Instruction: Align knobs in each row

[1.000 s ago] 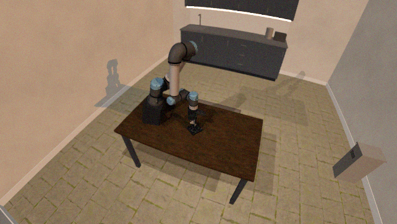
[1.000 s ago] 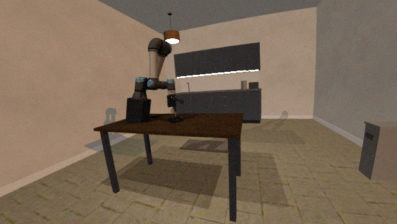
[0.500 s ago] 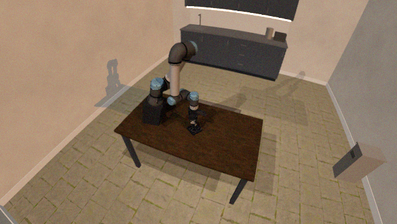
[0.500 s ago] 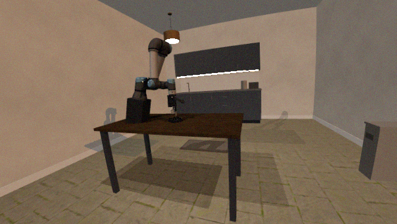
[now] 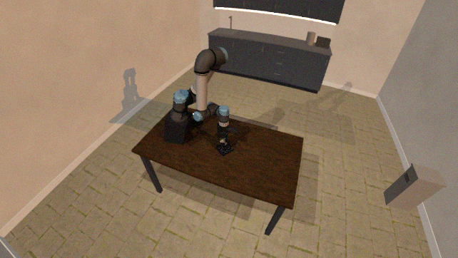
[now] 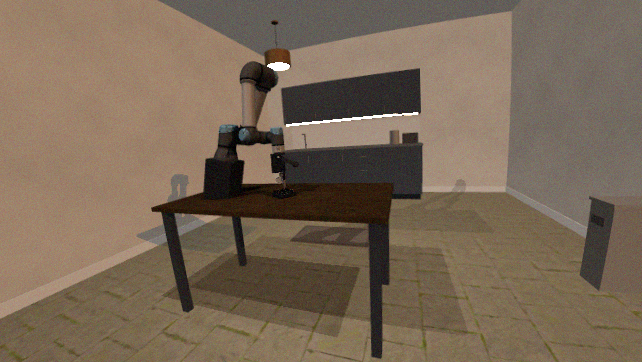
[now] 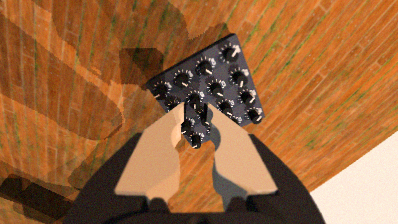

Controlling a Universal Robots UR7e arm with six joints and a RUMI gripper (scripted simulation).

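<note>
Gripper [image 5: 223,142] [image 6: 284,186] [image 7: 194,104]: fingers slightly apart, nothing clamped
Knob box [image 5: 225,150] [image 6: 284,194] [image 7: 199,80]: toward 1 o'clock, wrist view
Risk: off-centre descent could twist correct neighbours; knobs sit close

My feed shows a plain room with beige walls, one grey wall [image 5: 421,82] [image 6: 575,90] and a greenish-seamed tiled floor [image 5: 192,221] [image 6: 250,320].
I can see a dark wood desk [image 5: 264,160] [image 6: 330,202] on dark legs; behind it, a long grey kitchen counter [image 5: 264,58] [image 6: 350,167] with a tap [image 5: 230,23] [image 6: 305,141], beneath dark wall cabinets [image 5: 282,8] [image 6: 352,95] edged by a bright light strip [image 5: 276,15] [image 6: 352,119]. A lit brown pendant lamp [image 6: 277,57] hangs from the grey ceiling [image 6: 360,15].
</note>
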